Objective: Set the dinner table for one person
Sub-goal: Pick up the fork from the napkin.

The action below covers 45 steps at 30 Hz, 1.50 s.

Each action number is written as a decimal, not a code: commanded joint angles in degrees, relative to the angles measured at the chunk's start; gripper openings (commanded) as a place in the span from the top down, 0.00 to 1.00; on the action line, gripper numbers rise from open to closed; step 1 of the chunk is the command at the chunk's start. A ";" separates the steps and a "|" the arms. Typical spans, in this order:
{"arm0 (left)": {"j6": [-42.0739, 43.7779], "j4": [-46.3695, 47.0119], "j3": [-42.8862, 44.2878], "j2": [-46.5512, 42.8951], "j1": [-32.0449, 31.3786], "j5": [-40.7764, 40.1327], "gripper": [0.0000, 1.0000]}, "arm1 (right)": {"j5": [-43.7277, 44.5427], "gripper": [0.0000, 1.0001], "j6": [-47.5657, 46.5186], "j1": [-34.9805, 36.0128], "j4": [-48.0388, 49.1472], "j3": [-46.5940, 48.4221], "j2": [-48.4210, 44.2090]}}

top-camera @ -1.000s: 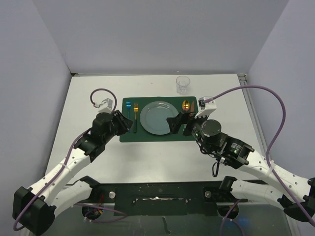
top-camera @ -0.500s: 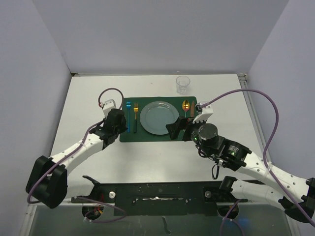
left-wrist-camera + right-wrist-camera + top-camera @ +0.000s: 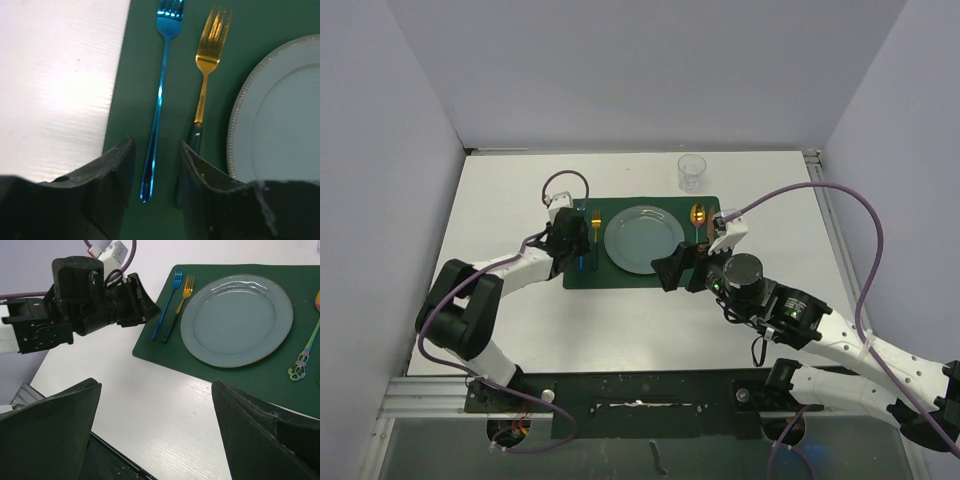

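Green placemat [image 3: 630,280] holds plate [image 3: 644,239], blue fork [image 3: 159,95], gold fork [image 3: 205,90]; clear cup [image 3: 691,172] beyond.

The blue fork [image 3: 159,95] loses its tine tips at the far edge of the left wrist view, and the plate [image 3: 280,115] runs off the right edge. The near end of the gold fork [image 3: 202,95] is hidden behind one of the blurred fingers [image 3: 205,190] of the left gripper [image 3: 152,165]. In the right wrist view the right edge cuts the spoon [image 3: 305,355], leaving a sliver of its bowl, and the placemat [image 3: 240,377]. From above, the right gripper [image 3: 682,272] covers the placemat's near right corner.
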 commanded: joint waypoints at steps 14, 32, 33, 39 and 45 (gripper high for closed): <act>11.52 -3.38 17.03 12.04 6.22 13.99 0.61 | 3.89 0.01 1.74 1.01 -0.96 -3.08 -11.68; 15.98 -8.20 16.41 14.32 6.94 12.39 0.66 | 2.54 0.00 2.58 1.19 -0.72 -3.21 -10.50; 15.96 -7.34 15.90 14.21 6.93 12.99 0.66 | 2.56 0.00 2.59 1.20 -0.61 -3.36 -10.58; 16.23 -4.14 15.74 15.34 6.93 16.99 0.66 | 3.03 0.00 2.16 1.18 -0.49 -3.18 -10.39; 16.22 -2.20 16.24 17.51 6.93 19.99 0.66 | 3.16 0.00 2.06 1.26 -0.56 -2.80 -9.54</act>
